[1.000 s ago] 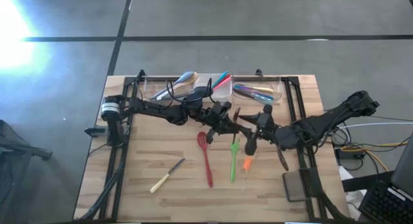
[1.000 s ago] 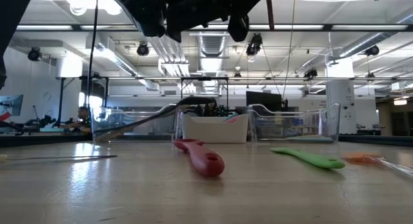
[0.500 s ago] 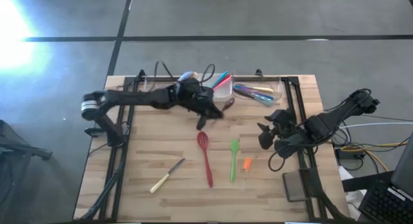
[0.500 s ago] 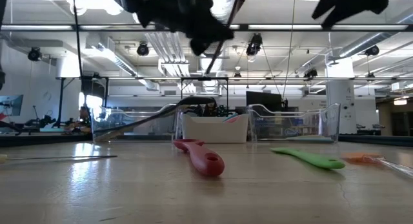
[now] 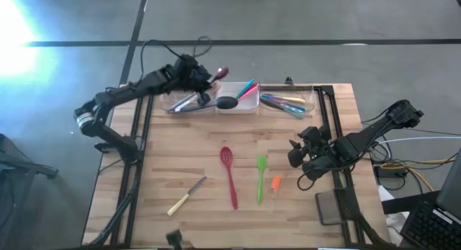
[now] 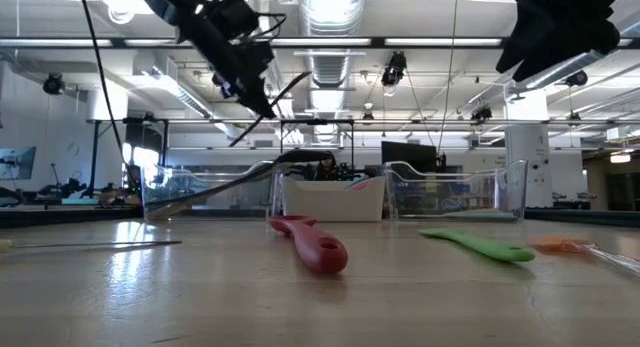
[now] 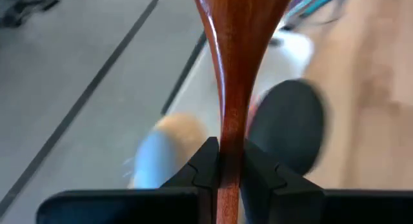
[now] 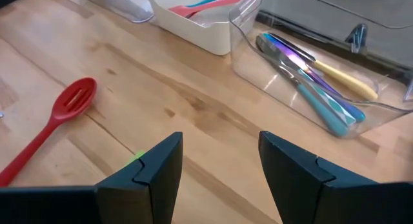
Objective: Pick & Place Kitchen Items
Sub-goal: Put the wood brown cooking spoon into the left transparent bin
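Reddish-brown wooden spoon, slim-necked, sits pinched in left gripper jaws.

Glossy polished wooden spoon, matt light wood table, clear glossy plastic tray

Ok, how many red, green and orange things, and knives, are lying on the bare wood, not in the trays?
Red: 1, the red slotted spoon
Green: 1, the green utensil
Orange: 1, the orange tool
Knives: 1, the knife
Total: 4
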Robot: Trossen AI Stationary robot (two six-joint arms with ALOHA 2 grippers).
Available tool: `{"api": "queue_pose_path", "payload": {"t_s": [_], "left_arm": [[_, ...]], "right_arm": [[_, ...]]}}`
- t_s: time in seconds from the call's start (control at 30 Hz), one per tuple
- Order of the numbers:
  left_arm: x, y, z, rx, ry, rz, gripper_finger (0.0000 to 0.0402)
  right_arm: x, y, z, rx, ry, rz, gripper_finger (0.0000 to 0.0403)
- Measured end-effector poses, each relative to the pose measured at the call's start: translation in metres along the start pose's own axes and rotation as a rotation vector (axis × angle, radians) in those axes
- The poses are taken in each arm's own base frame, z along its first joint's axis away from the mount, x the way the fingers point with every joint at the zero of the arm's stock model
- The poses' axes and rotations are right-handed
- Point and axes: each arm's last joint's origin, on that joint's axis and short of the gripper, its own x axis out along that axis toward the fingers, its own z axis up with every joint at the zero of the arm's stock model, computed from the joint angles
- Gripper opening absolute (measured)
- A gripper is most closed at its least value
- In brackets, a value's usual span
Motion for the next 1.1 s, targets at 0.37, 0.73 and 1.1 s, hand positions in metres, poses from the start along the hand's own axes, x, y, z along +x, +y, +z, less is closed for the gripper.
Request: {"api": "queue_pose_path", "payload": {"t_s": [0.37,0.73,1.1], "left_arm": [[0.012,0.024,-0.029,0.035,0.172,0.053,0.0038],[0.034,0.011,-0.081,0.02,0.227,0.043,0.0038],[0.04,0.005,-0.111,0.025,0.309,0.087,0.0038]], "right_arm": [[0.001,0.0,-0.001,-0.02,0.0,-0.003,0.0191],[0.001,0.0,-0.001,-0.021,0.0,-0.003,0.0195],[0.001,0.0,-0.001,-0.015,0.0,-0.003,0.0195]]}}
